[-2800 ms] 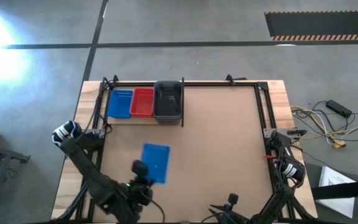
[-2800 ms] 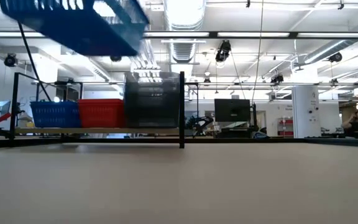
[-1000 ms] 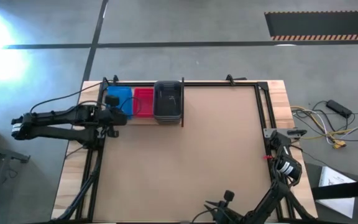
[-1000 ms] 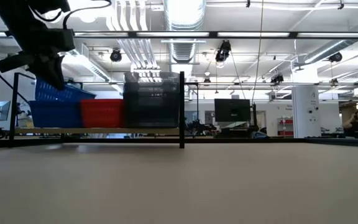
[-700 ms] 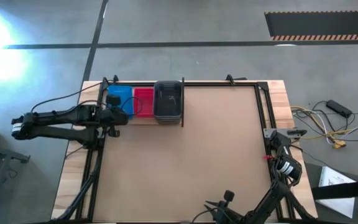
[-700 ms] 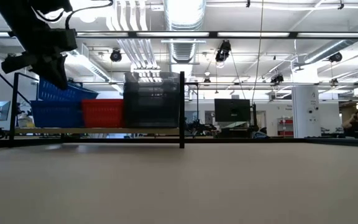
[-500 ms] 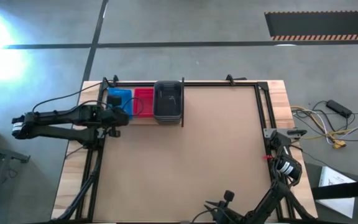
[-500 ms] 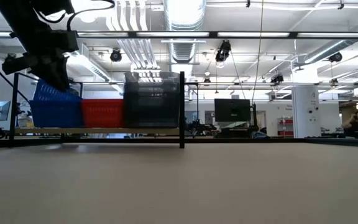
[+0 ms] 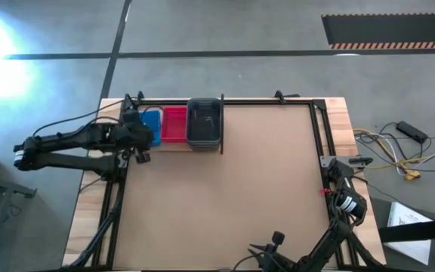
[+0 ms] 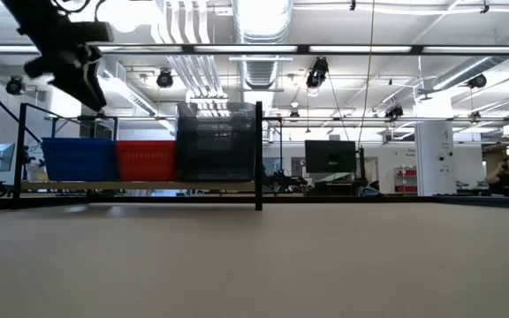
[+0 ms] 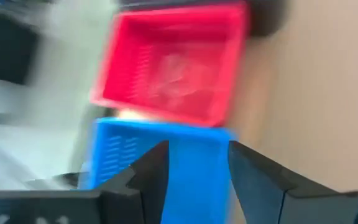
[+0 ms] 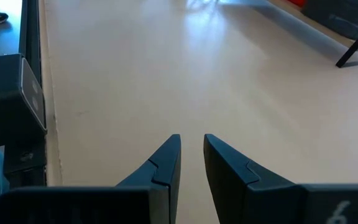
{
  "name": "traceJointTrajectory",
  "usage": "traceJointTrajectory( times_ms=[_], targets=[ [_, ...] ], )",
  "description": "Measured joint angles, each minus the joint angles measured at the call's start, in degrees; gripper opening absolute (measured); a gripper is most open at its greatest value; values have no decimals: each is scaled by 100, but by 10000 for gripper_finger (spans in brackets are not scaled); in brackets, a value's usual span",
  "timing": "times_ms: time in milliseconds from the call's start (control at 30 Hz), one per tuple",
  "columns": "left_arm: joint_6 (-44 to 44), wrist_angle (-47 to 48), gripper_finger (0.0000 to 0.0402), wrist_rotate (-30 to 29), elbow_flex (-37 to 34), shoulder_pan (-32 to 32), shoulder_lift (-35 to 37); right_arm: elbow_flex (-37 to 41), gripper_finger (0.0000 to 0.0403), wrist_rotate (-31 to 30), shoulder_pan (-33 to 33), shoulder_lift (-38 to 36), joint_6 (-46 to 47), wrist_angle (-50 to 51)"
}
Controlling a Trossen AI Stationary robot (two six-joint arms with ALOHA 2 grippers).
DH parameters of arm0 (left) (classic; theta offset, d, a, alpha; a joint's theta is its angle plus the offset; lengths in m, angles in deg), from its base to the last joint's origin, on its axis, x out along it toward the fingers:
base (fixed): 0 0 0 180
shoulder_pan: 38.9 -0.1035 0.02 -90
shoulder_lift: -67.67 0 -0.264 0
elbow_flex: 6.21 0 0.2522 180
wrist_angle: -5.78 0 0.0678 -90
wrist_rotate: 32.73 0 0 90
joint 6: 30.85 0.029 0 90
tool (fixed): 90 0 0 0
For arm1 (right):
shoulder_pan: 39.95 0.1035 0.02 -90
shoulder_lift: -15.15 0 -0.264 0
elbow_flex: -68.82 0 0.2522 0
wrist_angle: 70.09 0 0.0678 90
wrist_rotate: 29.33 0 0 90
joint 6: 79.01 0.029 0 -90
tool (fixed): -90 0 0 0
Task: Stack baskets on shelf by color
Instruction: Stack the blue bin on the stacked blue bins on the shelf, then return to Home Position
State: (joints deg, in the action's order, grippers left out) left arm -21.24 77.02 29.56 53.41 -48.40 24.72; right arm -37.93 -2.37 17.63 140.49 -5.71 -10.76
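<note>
Three stacks of baskets stand side by side on the shelf (image 10: 148, 186) at the table's far left: blue (image 10: 79, 160), red (image 10: 144, 160) and dark grey (image 10: 217, 141). The high view shows the same blue (image 9: 152, 125), red (image 9: 174, 124) and dark grey (image 9: 204, 121) baskets. My left gripper (image 10: 91, 95) hangs open just above the blue baskets' left end, clear of them. In its wrist view its fingers (image 11: 148, 177) frame the blue basket (image 11: 194, 168), with the red one (image 11: 173, 62) beyond. My right gripper (image 12: 191, 149) waits low over the table's near edge, its fingers a narrow gap apart with nothing between them.
A black metal frame (image 9: 278, 100) runs along the table's far and side edges. A dark upright divider (image 10: 259, 155) ends the shelf to the right of the grey baskets. Bare brown tabletop (image 9: 232, 196) spreads from the shelf to the near edge.
My left gripper has opened and let go of the top blue basket. The basket, tilted with its right end up a second ago, has dropped level onto the blue stack. The gripper has then risen clear above it.
</note>
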Motion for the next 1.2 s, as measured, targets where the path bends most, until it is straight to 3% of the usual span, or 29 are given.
traceJointTrajectory(
  times_ms=[167,233,300,500,700,967,1067,1200],
  targets=[
    [-487,237,129,1487,2,11,-370,0,63,0,0,0,-2,0],
    [-491,435,115,1686,-95,12,-643,0,63,0,-2,0,13,0],
    [-488,630,100,1590,-131,11,-966,0,63,0,-2,0,11,-2],
    [-476,812,59,545,-114,11,-1966,0,63,0,-19,0,-85,-4],
    [-343,817,42,-271,-91,11,-2706,0,63,0,-24,0,-85,-4],
    [-322,1010,40,-410,-87,24,-3033,0,63,0,-24,0,-92,-4],
    [-523,1217,40,-181,-37,24,-2951,0,63,18,-24,0,-101,-1],
    [-1221,1540,40,280,151,97,-2718,0,63,675,-56,-88,-86,225]
  ],
)
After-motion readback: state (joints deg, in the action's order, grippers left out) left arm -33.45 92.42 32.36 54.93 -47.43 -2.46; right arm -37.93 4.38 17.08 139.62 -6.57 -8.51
